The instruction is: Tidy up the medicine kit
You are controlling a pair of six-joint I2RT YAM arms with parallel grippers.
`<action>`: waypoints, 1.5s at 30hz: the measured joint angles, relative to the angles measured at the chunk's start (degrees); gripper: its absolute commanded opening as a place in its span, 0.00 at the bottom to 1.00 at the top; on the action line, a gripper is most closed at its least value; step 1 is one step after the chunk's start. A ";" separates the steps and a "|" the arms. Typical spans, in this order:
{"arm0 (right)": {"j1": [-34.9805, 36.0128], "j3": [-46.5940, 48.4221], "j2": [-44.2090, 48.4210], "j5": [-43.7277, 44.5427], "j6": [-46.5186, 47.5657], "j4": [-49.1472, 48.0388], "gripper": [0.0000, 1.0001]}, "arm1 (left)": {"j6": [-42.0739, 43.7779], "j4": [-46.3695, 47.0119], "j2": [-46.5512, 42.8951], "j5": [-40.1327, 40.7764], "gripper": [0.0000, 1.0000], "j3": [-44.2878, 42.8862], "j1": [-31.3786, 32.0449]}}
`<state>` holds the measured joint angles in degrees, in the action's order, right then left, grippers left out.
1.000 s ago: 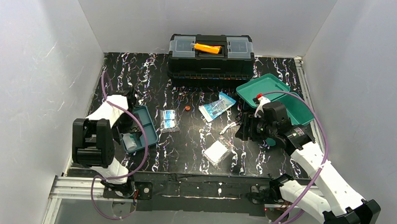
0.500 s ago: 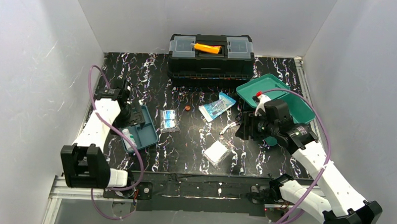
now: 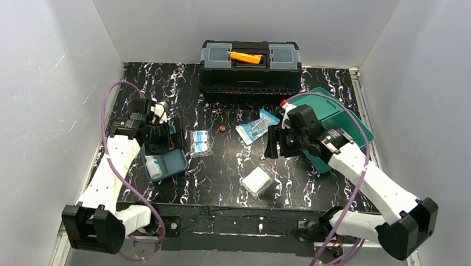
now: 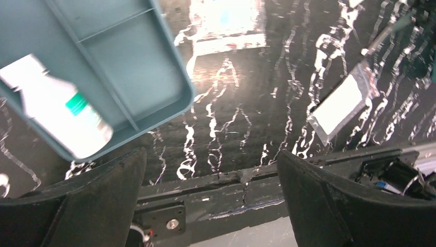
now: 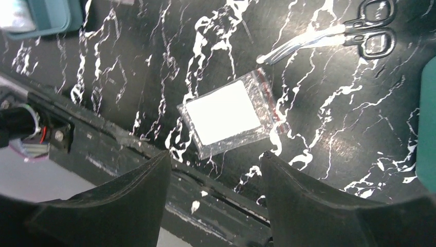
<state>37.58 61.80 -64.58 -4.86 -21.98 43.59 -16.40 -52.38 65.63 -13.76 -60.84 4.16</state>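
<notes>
Both arms are being moved: the left gripper (image 3: 161, 136) is being held farther out now, close to the tray (image 3: 172, 161), and the right gripper (image 3: 274, 144) is being swung left, away from the medicine kit (image 3: 330, 107). The medicine kit is being left open at the far right of the table (image 3: 219, 168). Its tray is being kept at the left, with a white bottle (image 4: 56, 110) lying in it. Both grippers' fingers are being held wide apart, with nothing between them.

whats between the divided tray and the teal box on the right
Top view: a small clear packet, a brown round bit, a blue-white pouch, a bagged white pad nearer, and the right gripper.
</notes>
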 measured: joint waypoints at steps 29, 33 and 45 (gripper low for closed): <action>1.01 25.88 -43.65 25.97 -32.26 -4.81 0.87 | -2.71 15.91 -15.45 -5.75 0.98 14.67 7.98; 0.61 30.16 -48.19 27.91 -35.78 -2.58 0.85 | -2.93 15.93 -15.80 -5.77 0.98 14.67 8.83; -2.12 34.97 -54.42 30.77 -44.06 0.55 0.82 | -3.37 15.78 -15.80 -4.59 0.98 14.67 10.45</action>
<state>35.46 96.77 -119.00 25.91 -66.04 44.14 -19.77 -36.60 49.82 -18.35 -46.17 14.61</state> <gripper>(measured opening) 0.833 0.981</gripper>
